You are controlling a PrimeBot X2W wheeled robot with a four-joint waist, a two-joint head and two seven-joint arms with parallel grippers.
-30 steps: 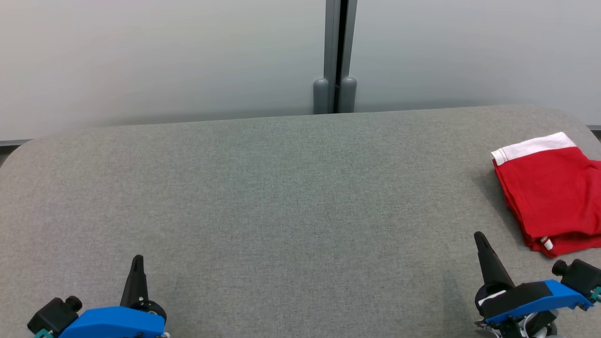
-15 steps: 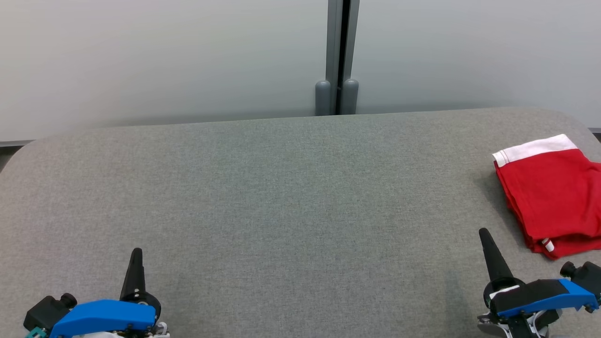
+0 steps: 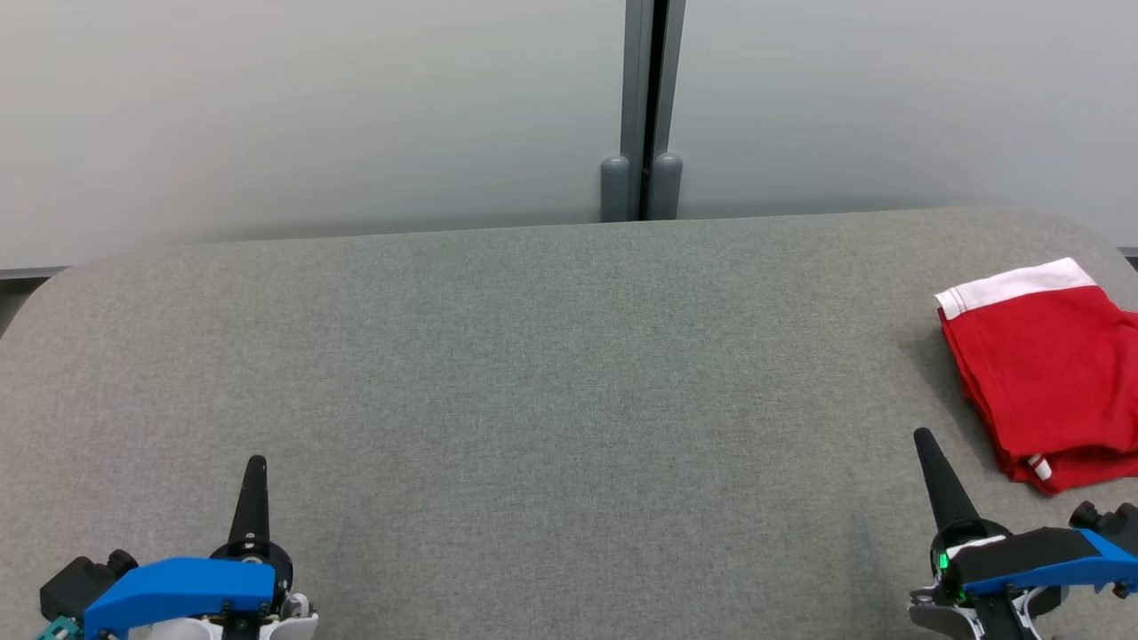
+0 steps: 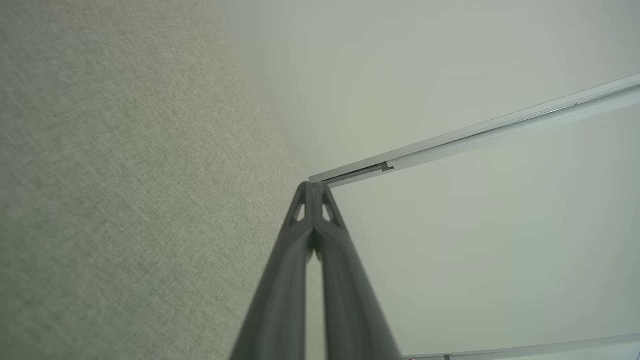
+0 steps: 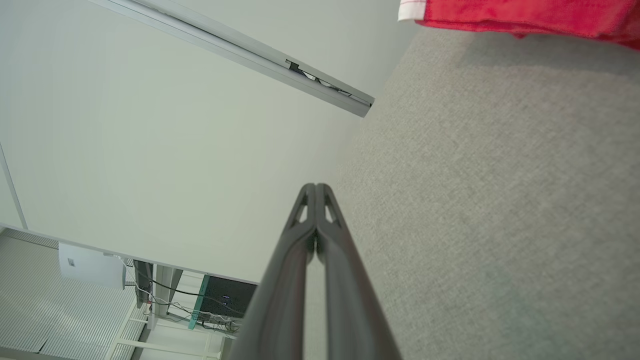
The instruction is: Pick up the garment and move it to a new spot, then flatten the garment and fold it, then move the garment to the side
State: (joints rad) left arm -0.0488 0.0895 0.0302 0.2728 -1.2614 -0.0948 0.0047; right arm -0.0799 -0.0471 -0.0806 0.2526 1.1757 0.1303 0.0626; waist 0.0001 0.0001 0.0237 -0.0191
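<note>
On the table, at one o'clock from the right gripper, lay the folded garment, near but apart. That gripper and the left gripper were clenched, empty.

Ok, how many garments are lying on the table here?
1. The folded red garment lies at the table's far right, ahead of the right pincer; it runs off the head view's edge, where more could hide.

Soft, even light makes every view bright and low in contrast. The head view is sharp; the red garment throws a faint shadow toward 9 o'clock on the counter. In the wrist views, the left tool and right tool blur toward 6 o'clock.
</note>
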